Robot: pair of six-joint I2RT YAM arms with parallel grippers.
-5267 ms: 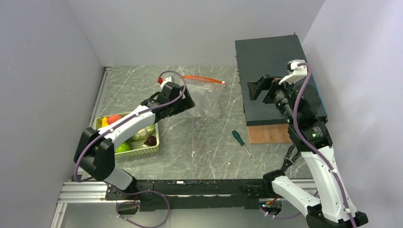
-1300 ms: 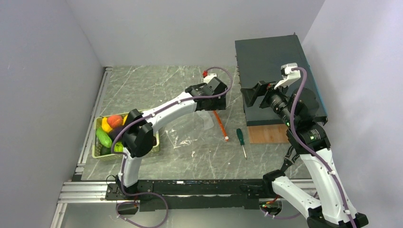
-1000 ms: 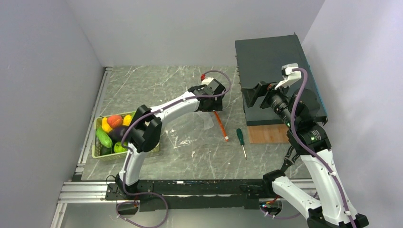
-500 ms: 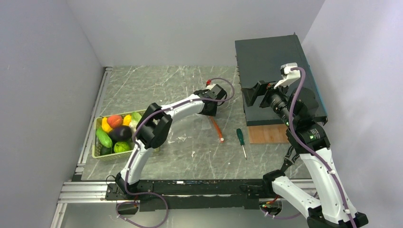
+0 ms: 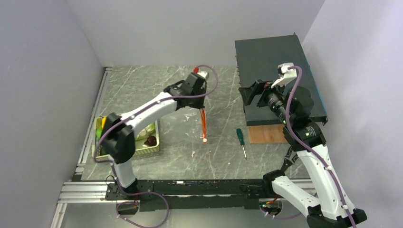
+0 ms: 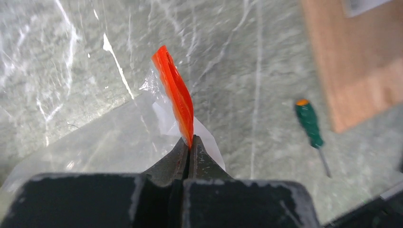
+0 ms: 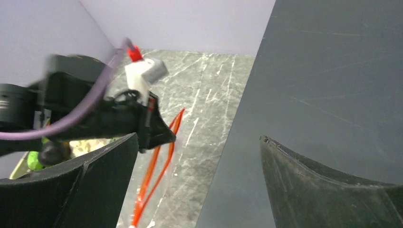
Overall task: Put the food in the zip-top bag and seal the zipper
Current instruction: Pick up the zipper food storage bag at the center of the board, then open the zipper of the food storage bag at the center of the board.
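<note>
My left gripper (image 5: 202, 107) (image 6: 190, 142) is shut on the zipper (image 5: 203, 124) (image 6: 177, 92), a red-orange strip. It holds the zip-top bag (image 6: 109, 142) by its mouth above the table. The strip hangs down to a white slider tab (image 5: 205, 140), and the clear film trails toward the table. In the right wrist view the zipper (image 7: 157, 171) forms a narrow loop. The food (image 5: 150, 135) lies in the green basket (image 5: 142, 153) at the left, mostly hidden by the left arm. My right gripper (image 5: 249, 95) (image 7: 198, 137) hovers open and empty by the dark box.
A green-handled screwdriver (image 5: 241, 138) (image 6: 309, 124) lies right of the hanging bag. The dark box (image 5: 275, 71) (image 7: 332, 71) fills the back right, with a wooden board (image 5: 266, 134) (image 6: 361, 61) at its near end. Walls close in the left, back and right.
The left gripper has shut on the zipper strip and lifted it off the table, swinging left and back, so the strip now hangs vertically. The right gripper has hardly moved.
</note>
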